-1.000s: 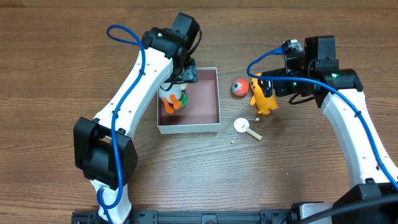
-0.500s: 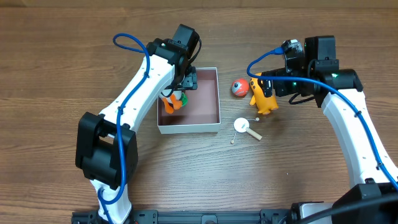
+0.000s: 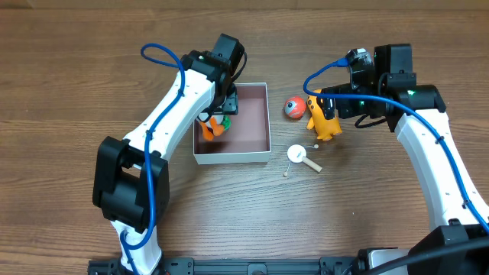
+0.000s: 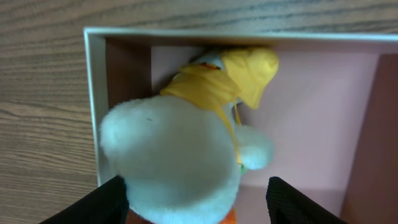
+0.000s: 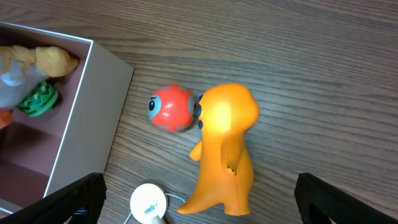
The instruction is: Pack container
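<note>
The container (image 3: pixel 254 124) is a shallow white-walled box with a pinkish inside, left of centre. A white plush toy (image 3: pixel 212 122) with a yellow hood, orange feet and a green bit lies in its left part. My left gripper (image 3: pixel 226 101) hovers over it, open. In the left wrist view the plush (image 4: pixel 174 149) sits between the spread fingers (image 4: pixel 196 202), near the box wall (image 4: pixel 93 93). My right gripper (image 3: pixel 327 107) is open above an orange figure (image 3: pixel 324 124). In the right wrist view the figure (image 5: pixel 225 149) lies between the wide fingers (image 5: pixel 214 205).
A red ball with an eye (image 3: pixel 293 108) lies between the container and the orange figure, touching the figure in the right wrist view (image 5: pixel 172 108). A white disc (image 3: pixel 296 153) with a thin stick and a wooden peg (image 3: pixel 311 163) lie nearer the front.
My left arm has moved down a little over the container. The plush stays in the box's left part. The right arm has not moved.
</note>
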You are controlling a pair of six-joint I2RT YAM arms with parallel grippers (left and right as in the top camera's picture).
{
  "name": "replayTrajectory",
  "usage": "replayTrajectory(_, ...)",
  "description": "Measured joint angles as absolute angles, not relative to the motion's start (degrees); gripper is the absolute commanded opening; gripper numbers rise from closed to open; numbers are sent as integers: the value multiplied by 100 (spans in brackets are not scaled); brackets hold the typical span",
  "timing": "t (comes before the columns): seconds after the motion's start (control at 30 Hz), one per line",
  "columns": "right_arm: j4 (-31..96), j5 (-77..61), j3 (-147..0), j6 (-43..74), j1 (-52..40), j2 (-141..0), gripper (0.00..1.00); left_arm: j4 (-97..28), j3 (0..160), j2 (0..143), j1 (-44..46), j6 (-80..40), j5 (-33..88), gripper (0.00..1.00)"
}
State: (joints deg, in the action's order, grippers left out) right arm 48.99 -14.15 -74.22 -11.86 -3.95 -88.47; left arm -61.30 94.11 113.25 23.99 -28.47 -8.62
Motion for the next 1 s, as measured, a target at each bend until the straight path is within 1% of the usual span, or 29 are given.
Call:
replayTrajectory(0.07, 4897, -1413, -7424, -1186, -395, -8847, 100, -6051, 9258, 11325, 2399, -2847, -862, 66)
replayTrajectory(0.1, 4897, -1415, -7422, -1188, -395, -8847, 100, -6005, 9181, 11325, 2399, -2847, -860, 62)
replayTrajectory(0.13, 4895, -1413, -7424, -1188, -395, -8847, 100, -5955, 9111, 11325, 2399, -2845, -856, 56)
replayTrajectory(0.17, 4899, -1411, -7424, -1184, -395, -8847, 100, -5909, 9017, 11325, 2399, -2829, -838, 52)
replayTrajectory(0.3, 4897, -1413, -7422, -1184, -395, -8847, 100, -5861, 8930, 11325, 2399, -2783, -816, 40)
replayTrajectory(0.43, 4897, -1413, -7424, -1186, -395, -8847, 100, -5843, 8932, 11325, 2399, -2718, -816, 39)
replayTrajectory(0.47, 4899, -1413, -7424, -1186, -395, -8847, 100, -5843, 8930, 11325, 2399, -2674, -816, 33)
replayTrajectory(0.53, 4897, -1413, -7424, -1186, -395, -8847, 100, -5841, 8932, 11325, 2399, -2615, -816, 16)
replayTrajectory(0.57, 4897, -1413, -7424, -1186, -395, -8847, 100, -5846, 8930, 11325, 2399, -2617, -814, 5)
replayTrajectory(0.83, 4899, -1413, -7422, -1186, -395, -8847, 100, -5867, 8930, 11325, 2399, -2497, -792, 4)
replayTrajectory(1.0, 4897, -1415, -7424, -1186, -395, -8847, 100, -5959, 8941, 11325, 2399, -2174, -766, 4)
